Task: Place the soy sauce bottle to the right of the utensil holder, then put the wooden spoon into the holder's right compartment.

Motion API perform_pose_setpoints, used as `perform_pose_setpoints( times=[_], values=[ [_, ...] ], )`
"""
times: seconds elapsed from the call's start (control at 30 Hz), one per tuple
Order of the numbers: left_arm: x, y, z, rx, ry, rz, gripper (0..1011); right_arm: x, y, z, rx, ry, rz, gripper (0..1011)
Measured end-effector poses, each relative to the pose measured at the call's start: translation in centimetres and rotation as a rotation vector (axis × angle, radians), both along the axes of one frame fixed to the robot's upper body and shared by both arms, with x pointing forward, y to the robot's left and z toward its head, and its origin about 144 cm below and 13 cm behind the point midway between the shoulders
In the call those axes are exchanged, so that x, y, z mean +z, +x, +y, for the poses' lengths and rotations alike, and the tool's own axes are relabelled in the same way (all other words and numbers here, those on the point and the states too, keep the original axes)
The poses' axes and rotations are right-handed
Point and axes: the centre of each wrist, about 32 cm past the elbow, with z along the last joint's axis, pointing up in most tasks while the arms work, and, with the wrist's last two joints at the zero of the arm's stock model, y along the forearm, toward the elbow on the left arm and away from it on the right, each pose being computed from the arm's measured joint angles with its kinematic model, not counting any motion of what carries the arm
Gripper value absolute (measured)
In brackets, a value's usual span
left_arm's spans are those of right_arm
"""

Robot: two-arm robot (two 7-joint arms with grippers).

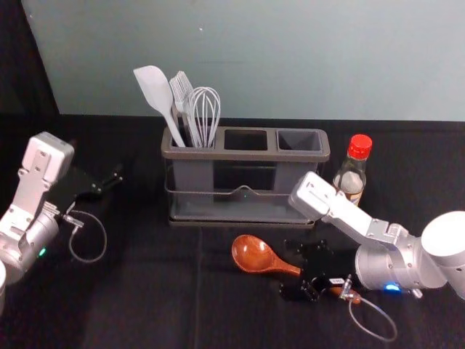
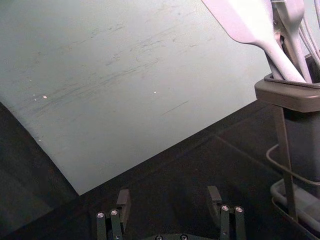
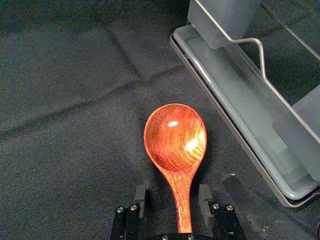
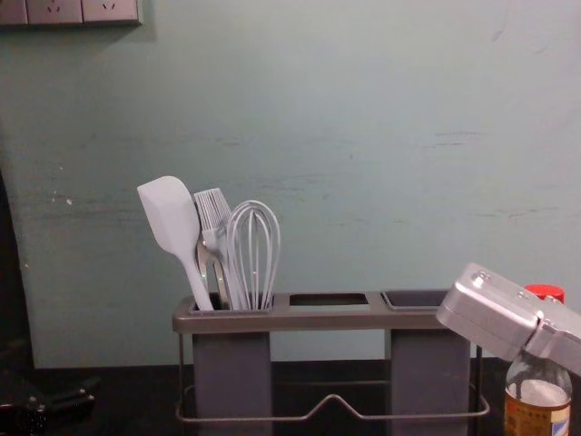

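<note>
Spoon (image 3: 175,131) between the spread fingers of my right claw (image 3: 173,194), handle ungripped

Head view: the spoon lies on the desk (image 1: 152,298) in front of the holder (image 1: 244,154), its bowl beyond my fingertips towards the desk's left edge. The handle passes through my claw and its tip comes out towards the near right corner. The bottle (image 1: 351,182) stands just right of the holder, so I judge that half done. My arm (image 1: 356,222) reaches across in front of both; if I lift or turn carelessly, it could knock the bottle or shove the holder.

Left wrist view: my left claw (image 2: 169,196) idles with fingers apart, left of the holder.

Right wrist view: the handle runs between my fingers, apart from both but closer to the finger on the holder's side. If I close now, that finger may land first and twist the spoon before the other arrives. I can't tell whether my tips are low enough; too high, and they could slip off the thin handle, too low, and they might pinch the cloth (image 3: 65,125).

Chest view: my arm overlaps the bottle and the holder's right end; whether it touches either, I can't tell. The right compartment (image 4: 428,372) is where the spoon must go, and swinging the handle down into it from beside the bottle could catch glass or clip the holder's edge.
</note>
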Motion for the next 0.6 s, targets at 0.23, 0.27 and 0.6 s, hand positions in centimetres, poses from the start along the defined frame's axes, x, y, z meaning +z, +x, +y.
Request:
perform_pose_setpoints(
  times=[0.23, 0.27, 0.6],
  values=[
    [0.0, 0.0, 0.0, 0.0, 0.0, 0.0, 1005, 0.06, -0.04, -0.03, 0.0, -0.003, -0.004, 523],
    [0.0, 0.0, 0.0, 0.0, 0.0, 0.0, 1005, 0.07, -0.04, -0.03, 0.0, -0.003, -0.004, 499],
    [0.0, 0.0, 0.0, 0.0, 0.0, 0.0, 1005, 0.29, -0.01, -0.16, -0.003, 0.002, -0.01, 177]
  ],
)
